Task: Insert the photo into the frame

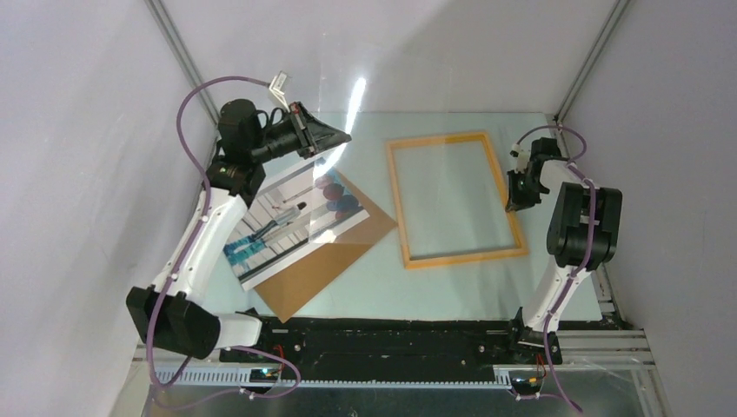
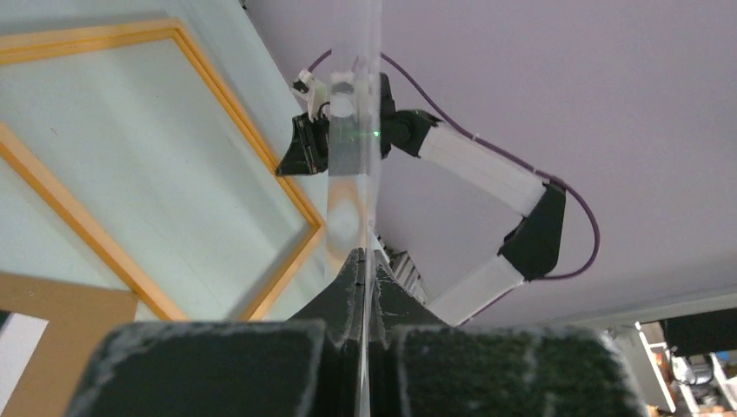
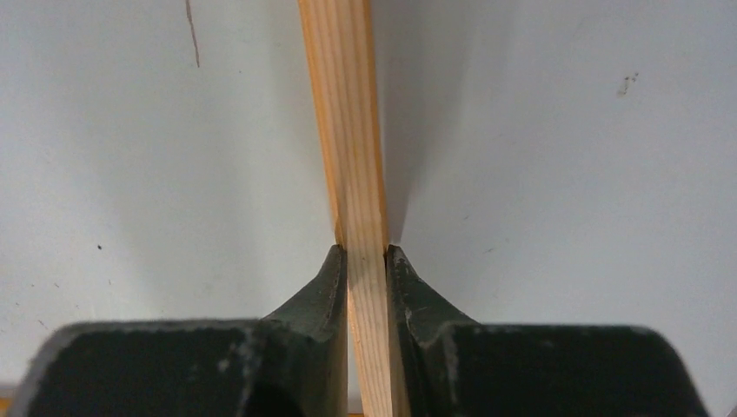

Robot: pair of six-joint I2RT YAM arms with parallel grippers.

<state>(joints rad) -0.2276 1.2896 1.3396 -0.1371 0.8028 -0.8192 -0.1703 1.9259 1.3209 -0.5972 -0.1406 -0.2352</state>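
The photo (image 1: 295, 213) lies face up on a brown backing board (image 1: 323, 265) at the left of the table. The orange-yellow wooden frame (image 1: 465, 257) lies flat to its right with nothing inside it. My right gripper (image 1: 519, 195) stands at the frame's right rail. In the right wrist view its jaws (image 3: 365, 250) press both sides of that rail (image 3: 348, 130). My left gripper (image 1: 335, 136) hovers above the photo's far end. It is shut (image 2: 369, 256) on a thin clear pane (image 2: 356, 130), seen edge-on in the left wrist view.
The clear pane (image 1: 355, 91) catches glare above the table's far middle. Metal posts and pale walls close in the table at left, right and back. A black rail (image 1: 382, 334) runs along the near edge between the arm bases.
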